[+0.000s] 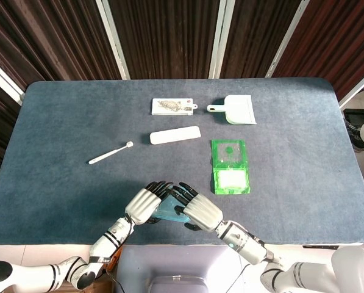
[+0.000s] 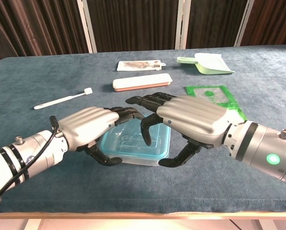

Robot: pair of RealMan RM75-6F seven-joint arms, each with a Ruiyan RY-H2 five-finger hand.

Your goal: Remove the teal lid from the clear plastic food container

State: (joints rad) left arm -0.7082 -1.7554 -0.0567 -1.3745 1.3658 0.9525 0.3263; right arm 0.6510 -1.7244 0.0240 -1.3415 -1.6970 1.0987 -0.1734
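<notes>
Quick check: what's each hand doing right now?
Left hand: grips the container at its left side.
Right hand: fingers spread over the teal lid; grip unclear.

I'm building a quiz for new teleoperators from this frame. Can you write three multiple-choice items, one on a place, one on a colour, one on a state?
1. Where is the toothbrush?
A. left of the white case
B. inside the dustpan
C. on the green pouch

2. What colour is the dustpan?
A. red
B. pale green
C. black

3. How is the teal lid?
A. lying beside the toothbrush
B. on the container, between the left hand and right hand
C. raised clear above both hands

Answers: 1 A, alone on the cloth, left of the case. 2 B, mint scoop at the far side. 3 B, it sits flat on the tub.
</notes>
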